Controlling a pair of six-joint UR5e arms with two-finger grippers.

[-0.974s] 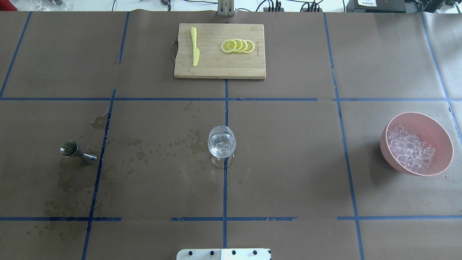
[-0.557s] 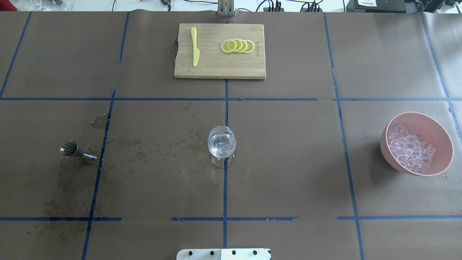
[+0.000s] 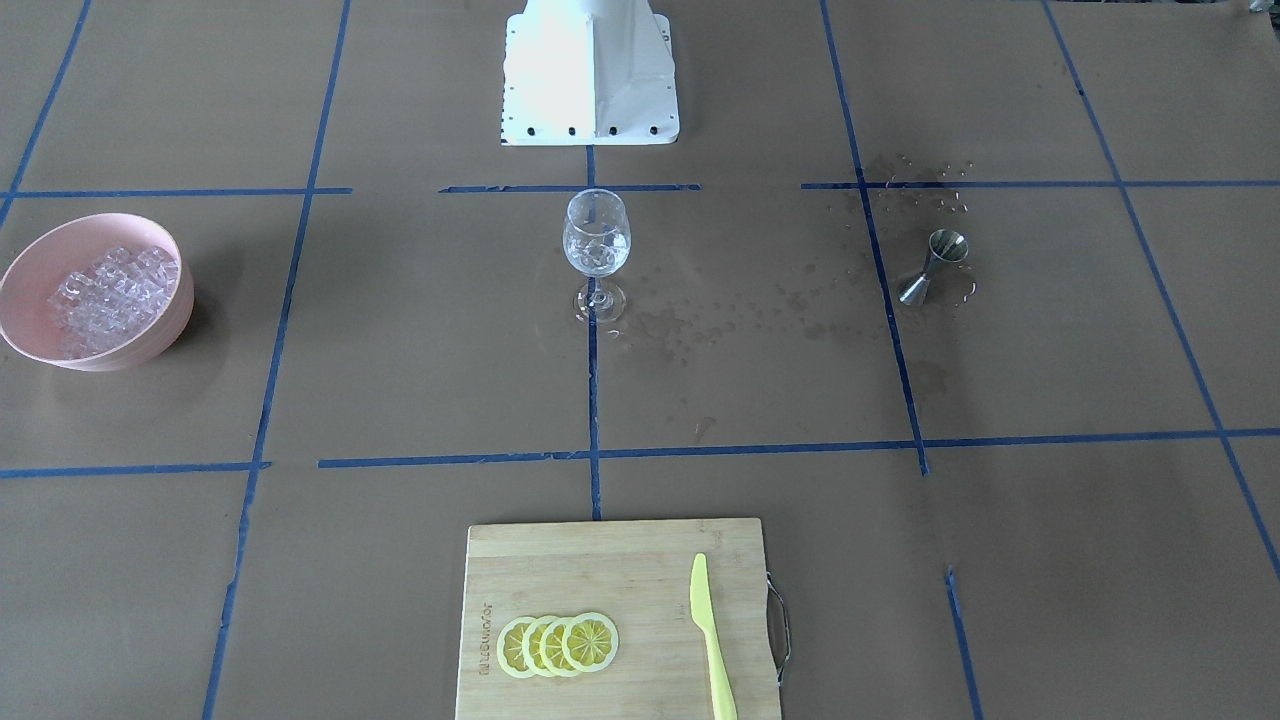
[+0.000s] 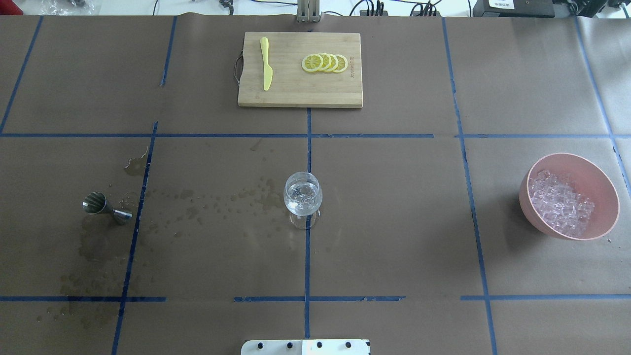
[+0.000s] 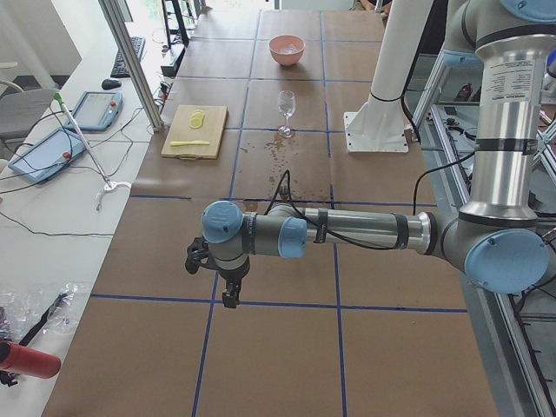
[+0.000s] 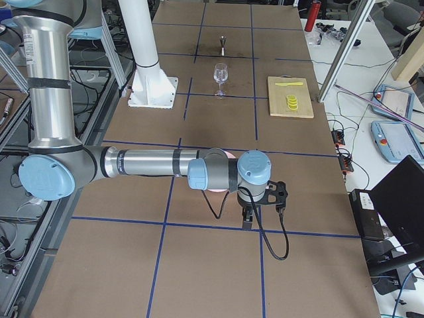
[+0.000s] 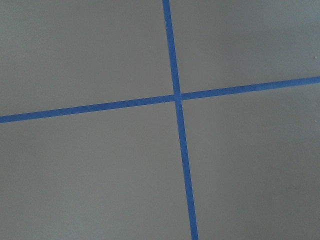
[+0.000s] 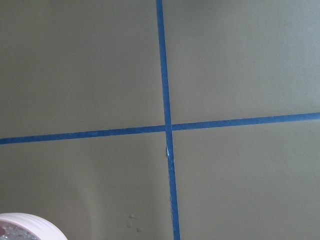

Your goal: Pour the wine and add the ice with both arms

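Ice (image 4: 562,207) is heaped in the pink bowl (image 4: 613,199), well right of the wine glass (image 4: 302,197), jigger (image 4: 106,208) well left: presumably one per arm's side. Opening of left fingers (image 5: 229,298) and right fingers (image 6: 247,220) cannot be told.

Glass (image 4: 302,197) centre; jigger (image 4: 106,208) to its left, ice (image 4: 562,207) in bowl (image 4: 599,180) right (board (image 4: 296,93) behind).

We log the left arm (image 5: 365,230) and right arm (image 6: 146,163): silver-grey tubes, black bands, rounded light-blue joint caps (image 5: 222,221). A black cable (image 6: 264,235) loops off the right wrist. We see a small printed label (image 5: 504,80) on the left arm's tube. The base (image 3: 590,90) is white and square, with dark screws (image 3: 572,130) along one edge.
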